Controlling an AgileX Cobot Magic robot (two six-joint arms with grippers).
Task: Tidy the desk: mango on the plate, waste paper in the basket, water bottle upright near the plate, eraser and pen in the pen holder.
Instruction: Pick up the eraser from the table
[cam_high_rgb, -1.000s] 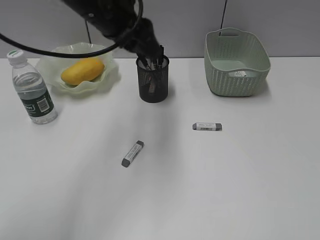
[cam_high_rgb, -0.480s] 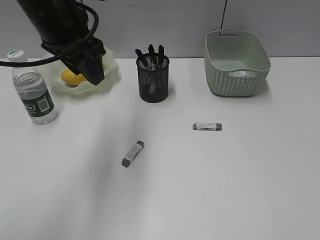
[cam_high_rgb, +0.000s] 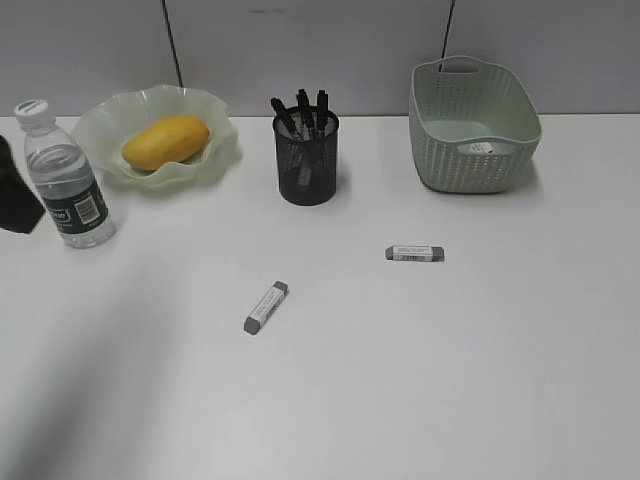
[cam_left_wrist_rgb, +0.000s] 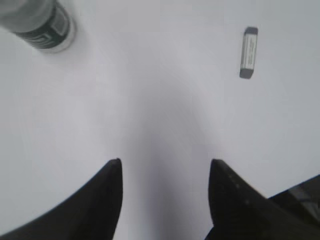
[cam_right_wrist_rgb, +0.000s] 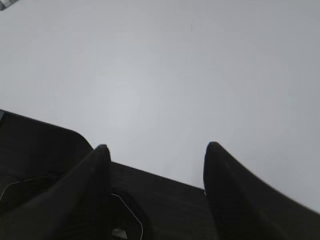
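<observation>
Three containers sitting along the far side of the desk (cam_high_rgb: 400, 400): plate (cam_high_rgb: 215, 150) far left, pen holder (cam_high_rgb: 307, 165) middle, basket (cam_high_rgb: 470, 150) far right. Holding the mango (cam_high_rgb: 166, 141) in the plate, lying on its side, resting inside the wavy rim. Holding several dark pens (cam_high_rgb: 305, 108) in the pen holder, tips or caps sticking up above the mesh rim; exact count not readable. Holding a small pale scrap, apparently the waste paper (cam_high_rgb: 480, 147), on the basket floor near its front wall; print too small to read.

Standing upright just left of the plate, near it but not touching: water bottle (cam_high_rgb: 64, 178), white cap on, dark green label facing the camera.

Lying loose on the open desk: two grey erasers. Nearer eraser (cam_high_rgb: 265, 307) lying at a slant, front of the pen holder and well apart from it. Farther eraser (cam_high_rgb: 415, 253) lying nearly level, between the pen holder and the basket, closer to the front.

Showing at the left edge of the exterior view, beside the bottle: dark part of the left arm (cam_high_rgb: 15, 200).

Hovering over bare desk in the left wrist view: left gripper (cam_left_wrist_rgb: 165, 170), jaws spread, nothing between them; bottle base and nearer eraser visible beyond.

Hovering over bare desk in the right wrist view: right gripper (cam_right_wrist_rgb: 156, 155), jaws spread, pinching nothing.
</observation>
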